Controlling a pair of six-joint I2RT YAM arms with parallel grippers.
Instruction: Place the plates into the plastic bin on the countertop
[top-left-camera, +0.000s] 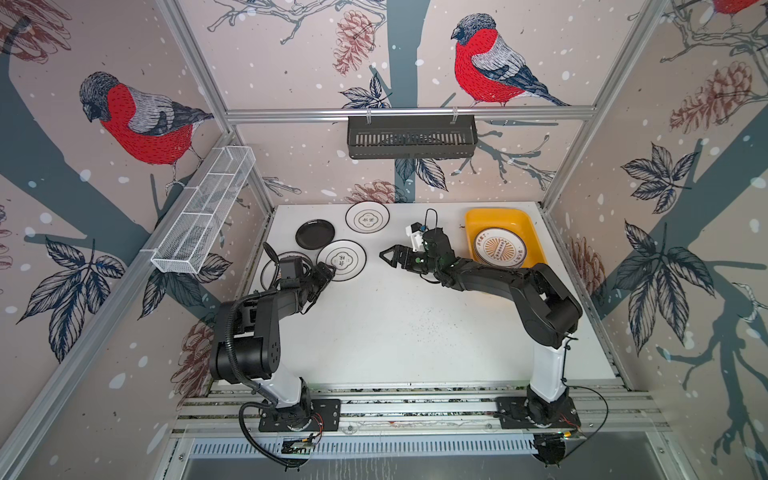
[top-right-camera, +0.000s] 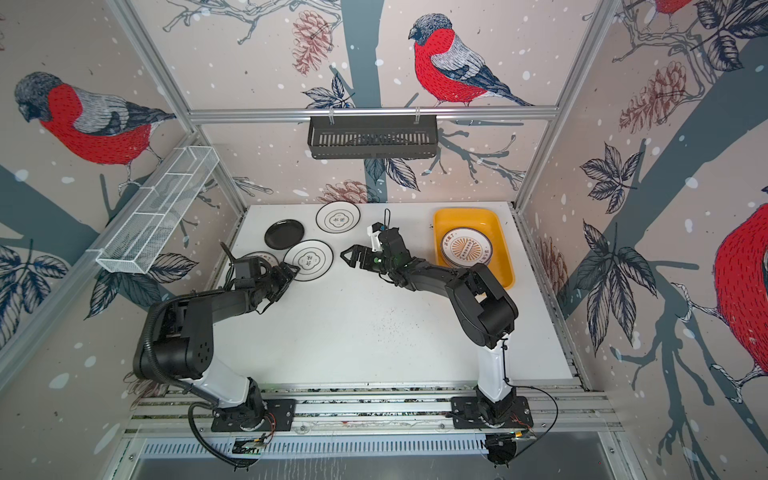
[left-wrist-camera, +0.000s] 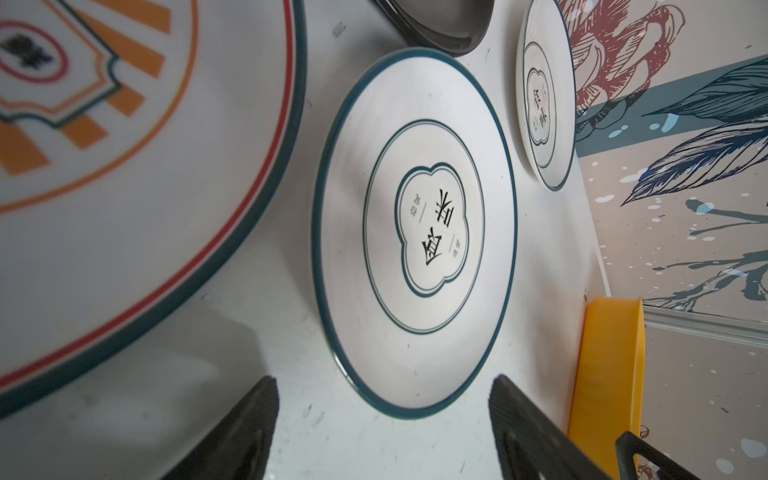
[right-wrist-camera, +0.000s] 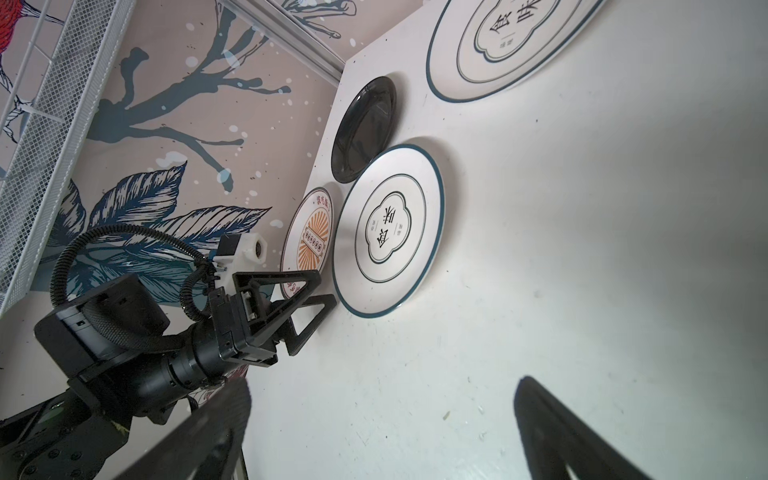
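Note:
On the white countertop (top-left-camera: 395, 324), both top views show a black plate (top-left-camera: 315, 234) and two white plates with quatrefoil emblems, one at the back (top-left-camera: 367, 219) and one nearer (top-left-camera: 344, 259). A sunburst plate (top-left-camera: 268, 272) lies partly under my left arm. The yellow plastic bin (top-left-camera: 490, 218) at the back right holds a stack topped by a sunburst plate (top-left-camera: 500, 247). My left gripper (top-left-camera: 328, 270) (left-wrist-camera: 384, 379) is open, fingers on either side of the nearer quatrefoil plate's (left-wrist-camera: 415, 232) rim. My right gripper (top-left-camera: 386, 255) (right-wrist-camera: 383, 381) hangs open over bare countertop, left of the bin.
A black slotted basket (top-left-camera: 411, 137) hangs on the back rail. A white wire mesh rack (top-left-camera: 203, 210) runs along the left wall. Aluminium framing and papered walls close in the countertop on three sides.

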